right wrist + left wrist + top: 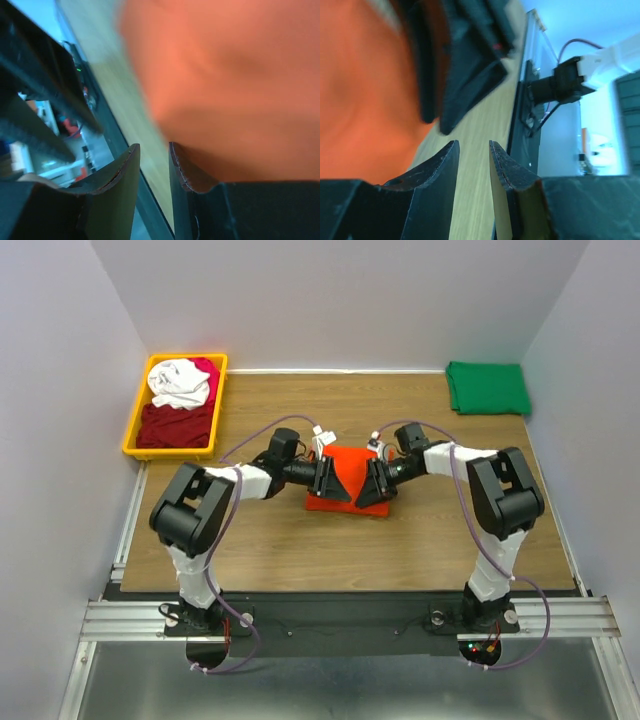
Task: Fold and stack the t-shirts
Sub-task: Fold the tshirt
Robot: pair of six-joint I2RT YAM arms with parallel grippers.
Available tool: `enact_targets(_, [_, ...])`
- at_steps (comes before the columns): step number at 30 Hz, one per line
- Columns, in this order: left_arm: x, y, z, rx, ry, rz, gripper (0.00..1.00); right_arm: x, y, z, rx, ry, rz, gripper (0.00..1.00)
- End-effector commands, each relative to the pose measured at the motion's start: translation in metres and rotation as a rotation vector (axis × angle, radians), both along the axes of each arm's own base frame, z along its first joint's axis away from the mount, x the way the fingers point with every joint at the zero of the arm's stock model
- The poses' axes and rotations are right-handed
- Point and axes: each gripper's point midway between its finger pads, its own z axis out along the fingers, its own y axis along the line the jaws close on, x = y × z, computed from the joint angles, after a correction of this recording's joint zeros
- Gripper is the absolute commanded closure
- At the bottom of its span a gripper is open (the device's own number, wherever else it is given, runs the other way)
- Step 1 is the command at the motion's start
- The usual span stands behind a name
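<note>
The orange t-shirt lies folded into a small rectangle at the middle of the wooden counter, in the centre of the overhead frame. Both arms reach in over it from either side. The left end effector is over its left part and the right end effector over its right part, the two close together.

In the left wrist view the fingers stand almost together, leaving only a narrow slit. Bare wood shows through that slit and no cloth sits in it. The orange cloth fills the left of that frame, and the other arm's dark end effector is blurred in the upper middle.

In the right wrist view the fingers are just as close, again with only counter seen in the slit. The orange cloth fills the upper right of that frame, just behind the right-hand finger. Whether it touches the finger I cannot tell.

A dark green t-shirt lies folded flat at the upper right corner of the counter, well apart from the orange one. At the upper left stands a yellow bin holding a crumpled white t-shirt, a magenta t-shirt and a dark red t-shirt.
</note>
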Motion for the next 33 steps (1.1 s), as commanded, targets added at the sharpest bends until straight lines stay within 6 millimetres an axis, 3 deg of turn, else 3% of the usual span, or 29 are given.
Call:
enact_targets(1, [0.009,0.015,-0.064,0.081,0.183,0.079,0.58,-0.011,-0.015,-0.050,-0.074,0.102,-0.016,0.65])
enact_targets(4, [0.022,0.033,-0.104,0.147,0.274,0.160,0.58,-0.011,-0.030,-0.080,-0.150,0.134,-0.046,0.66])
enact_targets(7, [0.028,0.040,-0.119,0.170,0.305,0.184,0.58,0.004,-0.048,-0.096,-0.240,0.094,-0.088,0.66])
enact_targets(9, [0.027,0.042,-0.118,0.161,0.310,0.175,0.58,0.012,-0.055,-0.099,-0.266,0.075,-0.109,0.66])
enact_targets(13, [0.026,0.046,-0.090,0.130,0.229,0.151,0.56,0.022,-0.068,-0.086,-0.275,0.018,-0.130,0.66])
enact_targets(18, [0.033,0.069,-0.061,0.132,0.124,0.187,0.56,0.002,-0.071,-0.042,-0.223,-0.102,-0.053,0.62])
enact_targets(22, [0.044,0.072,-0.010,0.126,-0.082,0.187,0.55,-0.013,-0.080,-0.020,-0.220,-0.131,-0.035,0.60])
enact_targets(25, [0.043,0.054,0.025,0.192,-0.317,0.152,0.53,-0.003,-0.090,0.017,-0.156,-0.172,-0.114,0.56])
enact_targets(28, [0.047,0.041,0.038,0.317,-0.592,0.146,0.48,0.018,-0.115,0.044,-0.141,-0.228,-0.235,0.47])
enact_targets(29, [0.032,0.021,0.041,0.334,-0.665,0.099,0.46,0.024,-0.122,0.046,-0.156,-0.236,-0.264,0.43])
enact_targets(31, [0.034,0.009,0.037,0.438,-0.821,0.108,0.43,0.033,-0.142,0.047,-0.173,-0.225,-0.342,0.41])
enact_targets(32, [0.019,-0.015,0.039,0.435,-0.882,0.065,0.43,0.039,-0.150,0.043,-0.204,-0.204,-0.395,0.39])
enact_targets(33, [0.030,-0.012,0.036,0.478,-0.917,0.092,0.43,0.041,-0.156,0.039,-0.221,-0.184,-0.426,0.38])
